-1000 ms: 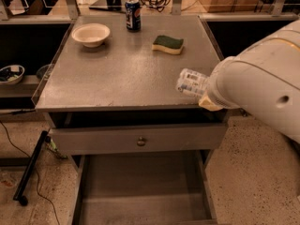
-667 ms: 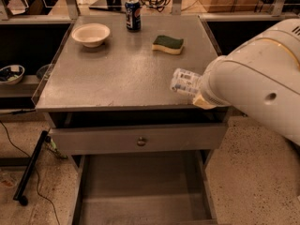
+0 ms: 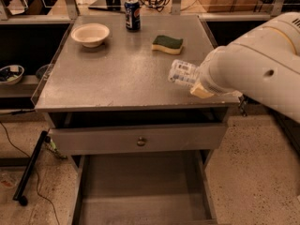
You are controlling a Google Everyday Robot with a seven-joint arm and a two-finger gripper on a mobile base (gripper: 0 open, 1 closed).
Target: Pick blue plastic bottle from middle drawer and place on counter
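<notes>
a: looking at the counter first. anything different across it?
b: nothing on the slab itself. same for the middle drawer below, pulled out and showing only a bare bottom.
a: so emptied already. and the arm?
b: swung in from the right over the last second, reaching further over the counter's right front part than before.
a: carrying the load along?
b: yes. gripper at the arm's end, mostly tucked behind the wrist, yet clamped on the blue plastic bottle, judging by the shared slide leftward.
a: where exactly now?
b: over the counter's right side, tilted, in front of the sponge, well apart from the bowl and the can. hard to say whether touching the surface or just above it.
a: meaning for the task?
b: pick done, carry nearly done. left to do: lower, settle, spread the jaws, back away.
a: risks?
b: close to the front right edge. round, light plastic, likely to roll if let go on its side. better to push a little further inward before releasing.
</notes>
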